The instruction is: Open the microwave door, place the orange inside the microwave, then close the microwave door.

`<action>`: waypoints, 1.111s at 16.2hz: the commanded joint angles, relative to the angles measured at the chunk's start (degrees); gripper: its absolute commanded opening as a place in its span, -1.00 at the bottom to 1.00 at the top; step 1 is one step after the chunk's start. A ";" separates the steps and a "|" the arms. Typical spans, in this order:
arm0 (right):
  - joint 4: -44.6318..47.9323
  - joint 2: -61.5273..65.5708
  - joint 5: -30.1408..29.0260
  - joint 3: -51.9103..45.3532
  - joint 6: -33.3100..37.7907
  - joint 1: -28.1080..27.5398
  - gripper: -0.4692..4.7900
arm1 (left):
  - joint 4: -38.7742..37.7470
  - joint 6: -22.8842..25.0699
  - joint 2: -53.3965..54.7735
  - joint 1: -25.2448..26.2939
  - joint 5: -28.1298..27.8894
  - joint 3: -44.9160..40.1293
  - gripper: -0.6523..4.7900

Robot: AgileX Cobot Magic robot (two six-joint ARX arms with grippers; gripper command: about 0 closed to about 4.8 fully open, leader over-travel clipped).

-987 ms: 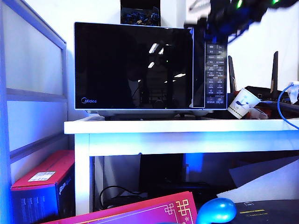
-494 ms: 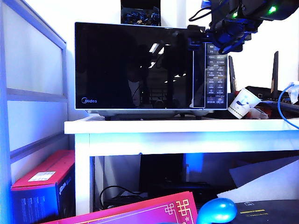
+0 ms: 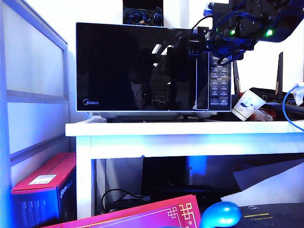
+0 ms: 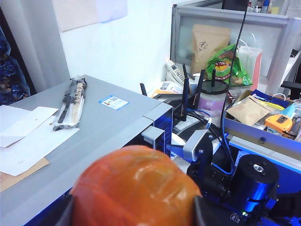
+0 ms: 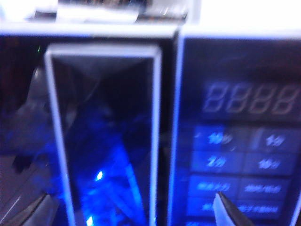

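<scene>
While your left pincer (image 4: pixel 134 209) holds the orange (image 4: pixel 134 188), close the wide right pincer (image 5: pixel 136 207) on the shut microwave door (image 3: pixel 135 69) handle and pull.

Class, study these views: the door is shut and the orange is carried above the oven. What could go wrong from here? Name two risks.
1. The right pincer, open at the microwave door handle strip, has one fingertip over the button panel; it might press a button or miss the handle.
2. The left pincer holds the orange above the microwave top; it could slip and roll off.
</scene>
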 commanded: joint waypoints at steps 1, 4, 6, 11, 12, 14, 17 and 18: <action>1.64 1.38 0.90 2.54 0.24 0.00 0.99 | 0.17 0.20 -0.22 -0.11 0.04 0.15 0.27; -0.33 2.54 0.90 5.86 0.24 0.00 0.99 | -0.13 0.22 -0.22 -0.11 0.04 0.15 0.27; -0.66 2.82 0.92 5.95 0.24 -0.04 0.97 | -0.15 0.22 -0.22 -0.11 0.04 0.15 0.27; -1.09 4.72 0.92 5.99 0.26 -0.04 0.75 | -0.31 0.20 -0.22 -0.11 0.04 0.15 0.27; -1.09 4.70 0.90 5.99 0.26 -0.04 0.55 | -0.37 0.20 -0.22 -0.11 0.04 0.15 0.27; -1.09 4.70 0.92 5.97 0.24 -0.04 0.15 | -0.59 0.20 -0.22 -0.11 0.04 0.15 0.27; -1.09 4.57 0.92 5.97 0.24 -0.04 0.15 | -0.66 0.22 -0.22 -0.11 0.04 0.15 0.27; -1.11 4.57 0.94 5.95 0.22 -0.04 0.15 | -0.81 0.20 -0.22 -0.11 0.04 0.15 0.27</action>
